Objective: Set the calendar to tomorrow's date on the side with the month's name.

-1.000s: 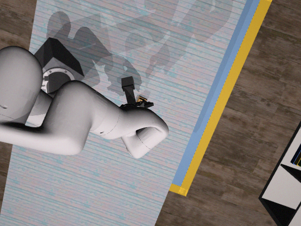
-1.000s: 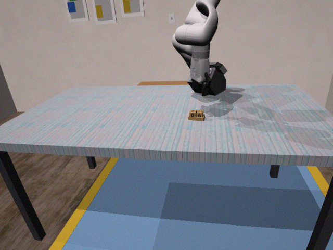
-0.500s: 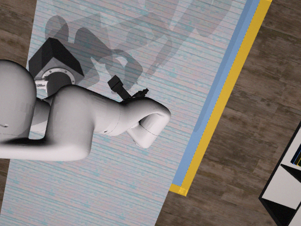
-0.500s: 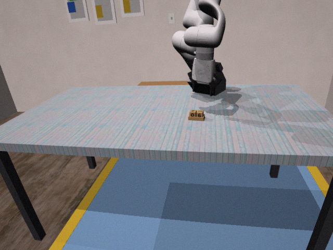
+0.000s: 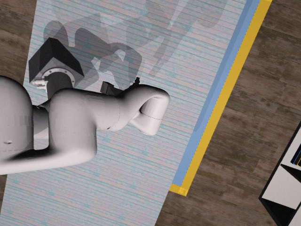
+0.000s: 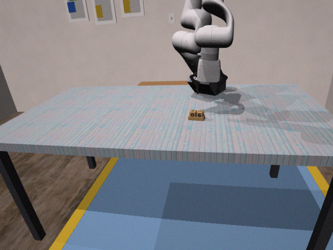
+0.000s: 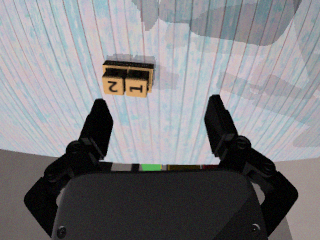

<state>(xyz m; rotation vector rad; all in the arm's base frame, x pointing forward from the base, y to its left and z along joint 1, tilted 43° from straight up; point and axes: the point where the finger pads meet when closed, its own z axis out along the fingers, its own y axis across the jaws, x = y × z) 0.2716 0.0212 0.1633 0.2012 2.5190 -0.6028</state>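
Observation:
The small wooden calendar (image 6: 196, 117) stands on the table in front of the arm's base. Two tan cubes sit side by side in its tray. In the exterior view the left cube (image 6: 192, 114) shows 0 and the right cube (image 6: 199, 114) shows 6. In the wrist view the calendar (image 7: 127, 80) lies ahead and left of my gripper (image 7: 157, 108), and the cube faces there read 2 and 1, with the 1 lying on its side. The gripper is open and empty, well short of the cubes and above the table. In the overhead view the arm (image 5: 97, 109) hides the calendar. The month's name is too small to read.
The black robot base (image 6: 207, 86) stands behind the calendar near the table's far edge and also shows in the overhead view (image 5: 54, 61). A white shelf unit (image 5: 284, 180) stands on the floor beyond the table. The table's long edge runs along a blue and yellow floor strip (image 5: 218, 102).

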